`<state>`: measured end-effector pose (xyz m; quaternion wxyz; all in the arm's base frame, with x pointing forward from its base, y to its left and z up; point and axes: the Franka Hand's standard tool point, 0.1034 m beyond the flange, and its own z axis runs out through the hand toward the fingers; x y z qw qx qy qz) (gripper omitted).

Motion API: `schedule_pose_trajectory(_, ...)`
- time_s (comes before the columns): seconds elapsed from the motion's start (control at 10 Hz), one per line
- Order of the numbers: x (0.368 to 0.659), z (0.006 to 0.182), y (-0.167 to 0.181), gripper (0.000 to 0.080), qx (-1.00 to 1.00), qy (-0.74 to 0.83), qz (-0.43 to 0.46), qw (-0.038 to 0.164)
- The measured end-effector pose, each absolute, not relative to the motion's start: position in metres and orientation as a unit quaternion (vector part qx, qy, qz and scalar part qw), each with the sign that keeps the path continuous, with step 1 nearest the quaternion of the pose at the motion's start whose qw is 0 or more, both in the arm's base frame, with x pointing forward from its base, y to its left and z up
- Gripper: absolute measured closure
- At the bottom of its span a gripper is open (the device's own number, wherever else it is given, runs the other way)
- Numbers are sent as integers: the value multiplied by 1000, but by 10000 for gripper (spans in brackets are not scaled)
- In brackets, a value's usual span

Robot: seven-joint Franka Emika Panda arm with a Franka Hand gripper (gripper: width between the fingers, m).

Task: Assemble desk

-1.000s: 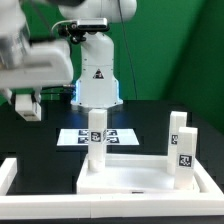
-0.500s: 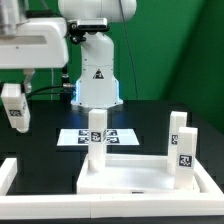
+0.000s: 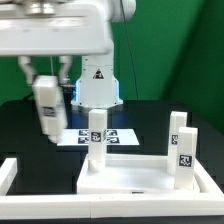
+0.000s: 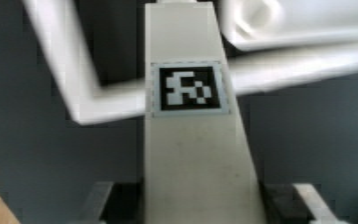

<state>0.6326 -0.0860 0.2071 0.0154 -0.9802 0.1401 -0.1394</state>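
Black tabletop surface [image 3: 30,150], robot base behind. Gripper [image 3: 46,78] — closed on one white tagged leg [image 3: 47,112], held upright above the table at the exterior view's left. Marker board [image 3: 75,137] lies just beside. Desk top [image 3: 150,175] sits nearer — three legs standing in it: one [image 3: 96,140], two [image 3: 182,145] at right.

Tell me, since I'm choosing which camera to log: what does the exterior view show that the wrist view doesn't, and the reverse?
Only the exterior view shows the marker board, the three legs standing in the desk top, and the robot base. Only the wrist view shows the held leg's tag close up. Both show the gripper holding a leg, and part of the tabletop.
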Motion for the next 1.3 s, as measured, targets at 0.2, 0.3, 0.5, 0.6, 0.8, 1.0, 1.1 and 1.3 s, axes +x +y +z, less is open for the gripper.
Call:
schedule_pose_trajectory(0.2, 619, 203, -82, 509, -972, 128, -198, 2)
schedule_pose_trajectory(0.3, 620, 203, -85, 508, -965, 128, -227, -10)
schedule_pose_trajectory(0.5, 620, 201, -84, 508, -965, 127, -228, -11)
schedule_pose_trajectory(0.6, 620, 200, -84, 508, -965, 126, -229, -12)
schedule_pose_trajectory(0.8, 613, 191, -76, 508, -958, 129, -253, -20)
schedule_pose_trajectory(1.0, 614, 189, -80, 508, -953, 137, -268, -22)
schedule_pose_trajectory(1.1, 615, 193, -82, 508, -951, 142, -273, -20)
schedule_pose_trajectory(1.3, 615, 194, -80, 508, -951, 141, -273, -20)
